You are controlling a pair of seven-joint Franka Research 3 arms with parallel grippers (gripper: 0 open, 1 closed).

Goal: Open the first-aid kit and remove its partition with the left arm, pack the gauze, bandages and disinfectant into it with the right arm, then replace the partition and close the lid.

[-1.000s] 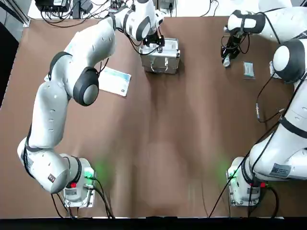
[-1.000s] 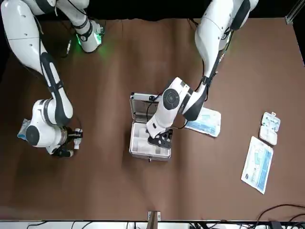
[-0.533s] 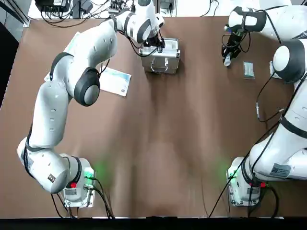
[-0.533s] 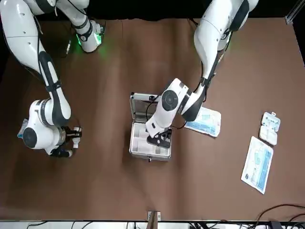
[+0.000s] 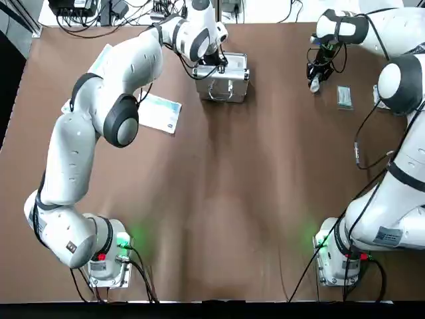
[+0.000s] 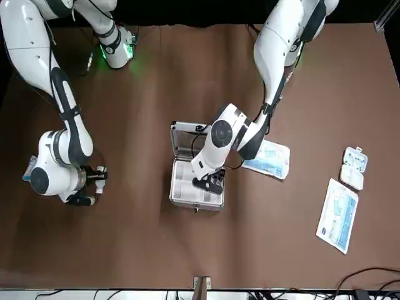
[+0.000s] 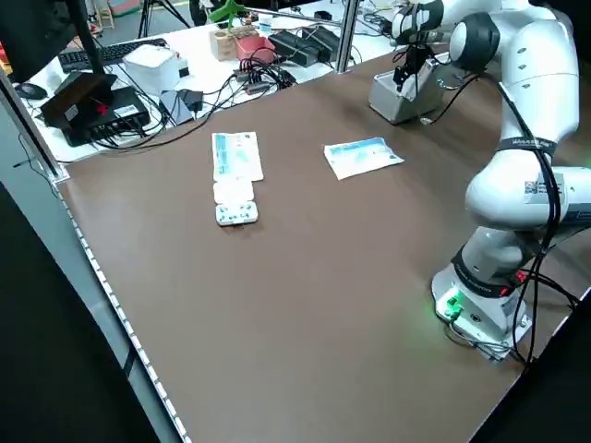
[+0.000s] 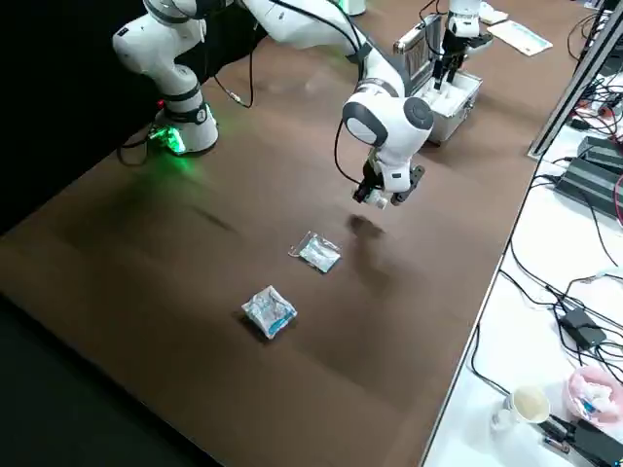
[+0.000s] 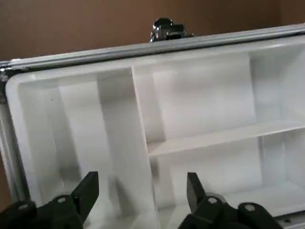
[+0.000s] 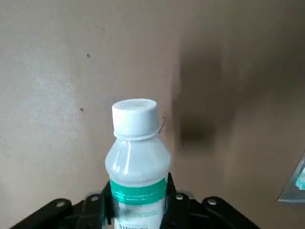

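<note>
One step looks done: the case point(image 6: 195, 169) stands open; our left hand point(image 9: 143, 200), fingers apart, hangs over the partition point(image 9: 190, 119) seated inside; our right hand point(image 10: 138, 205) grips the disinfectant point(image 10: 137, 157) above the tabletop point(image 5: 232, 199); all packing remains.

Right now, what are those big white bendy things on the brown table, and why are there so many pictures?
They are two robot arms. Each picture shows the same moment from another spot: above, across the table, both sides, and a small camera on each wrist. The left gripper is open and reaches into an open metal first-aid case, right over its white divided tray. The right gripper is shut on a little white bottle, held above the table. Flat packets and two small wrapped packs lie on the table.
</note>
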